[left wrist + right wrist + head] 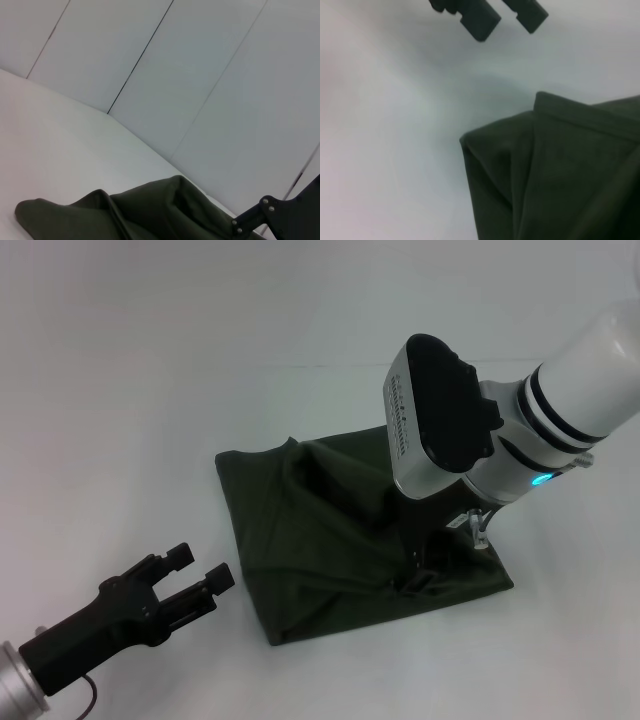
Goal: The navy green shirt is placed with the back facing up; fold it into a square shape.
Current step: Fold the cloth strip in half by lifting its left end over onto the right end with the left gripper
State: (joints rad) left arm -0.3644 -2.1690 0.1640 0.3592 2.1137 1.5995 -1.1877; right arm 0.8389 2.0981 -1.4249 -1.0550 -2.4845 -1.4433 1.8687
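- The left gripper (pixel 204 571) is nearest the head camera, low on the left side. It hangs just above the white table (pixel 120 420), a little way off the shirt's left edge. Its two black fingers are spread apart with nothing between them.
- In the right wrist view, the same two fingertips (pixel 480 22) show far off, apart from each other and not touching the cloth.
- There are no boxes, bins or trays here, so nothing sits inside anything.
- The navy green shirt (pixel 320 540) lies in the middle of the table. It is folded into a rough four-sided shape, a bit crooked, with soft bumps and creases on top.
- One folded corner (pixel 467 140) of the shirt shows up close in the right wrist view, with layers stacked on each other.
- The right arm (pixel 570 390) reaches down over the right part of the shirt. Its big black and silver wrist block (pixel 440 415) stands in the way.
- The right gripper (pixel 418 575) is down at the cloth, but the arm hides its jaws, so I cannot tell if they are spread or closed.
- Behind the table is a pale panelled wall (pixel 200 75) with thin dark lines.
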